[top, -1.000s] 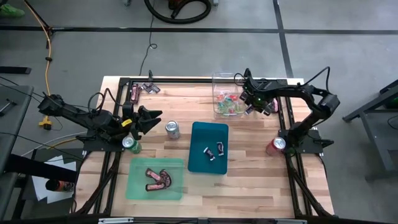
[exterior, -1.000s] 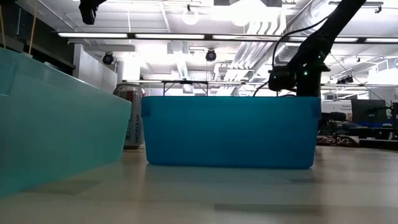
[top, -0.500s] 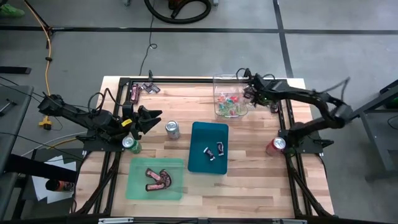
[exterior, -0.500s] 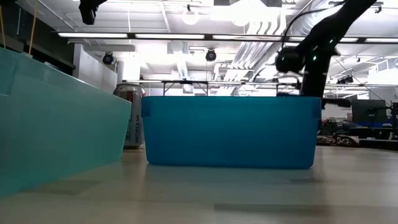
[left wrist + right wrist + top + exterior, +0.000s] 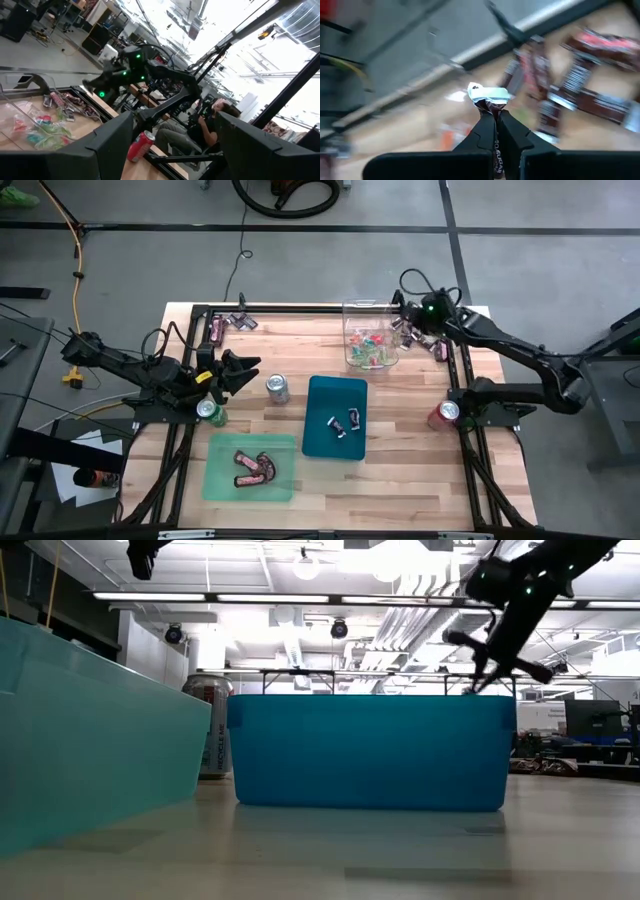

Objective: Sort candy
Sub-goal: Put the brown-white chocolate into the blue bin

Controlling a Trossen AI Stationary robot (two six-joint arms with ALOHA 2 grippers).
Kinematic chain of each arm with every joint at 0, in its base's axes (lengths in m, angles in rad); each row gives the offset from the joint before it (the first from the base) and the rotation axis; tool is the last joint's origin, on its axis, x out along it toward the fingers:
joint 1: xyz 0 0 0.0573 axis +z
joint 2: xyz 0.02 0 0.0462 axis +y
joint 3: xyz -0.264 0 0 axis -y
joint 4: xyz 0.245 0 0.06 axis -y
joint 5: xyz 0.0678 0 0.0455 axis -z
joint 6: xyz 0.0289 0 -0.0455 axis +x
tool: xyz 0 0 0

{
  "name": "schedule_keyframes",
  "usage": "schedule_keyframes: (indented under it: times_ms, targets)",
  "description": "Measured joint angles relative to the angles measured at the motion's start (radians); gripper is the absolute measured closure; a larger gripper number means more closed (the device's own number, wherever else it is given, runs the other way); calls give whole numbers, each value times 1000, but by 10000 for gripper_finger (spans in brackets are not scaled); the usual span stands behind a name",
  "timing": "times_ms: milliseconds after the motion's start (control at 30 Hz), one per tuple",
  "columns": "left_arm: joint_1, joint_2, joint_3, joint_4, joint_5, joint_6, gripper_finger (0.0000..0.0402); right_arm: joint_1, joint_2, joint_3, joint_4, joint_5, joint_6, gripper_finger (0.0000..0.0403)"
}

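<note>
Gripping a wrapped sweet above the far right of the desk

A dark wrapped candy (image 5: 489, 97) is clamped between the right gripper (image 5: 403, 313) fingers, raised beside the clear bin (image 5: 369, 340) of bright sweets. The left gripper (image 5: 243, 370), fingers apart, is held at the desk's (image 5: 400, 470) left edge.

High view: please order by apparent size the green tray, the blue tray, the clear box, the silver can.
1. green tray
2. blue tray, only slightly smaller
3. clear box
4. silver can
</note>
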Motion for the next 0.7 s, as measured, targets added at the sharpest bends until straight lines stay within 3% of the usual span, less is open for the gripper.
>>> schedule_keyframes:
  times_ms: [700]
  targets:
    - [1,0,0,0,-17,0,133,51,-49,2,538,-194,-248,403]
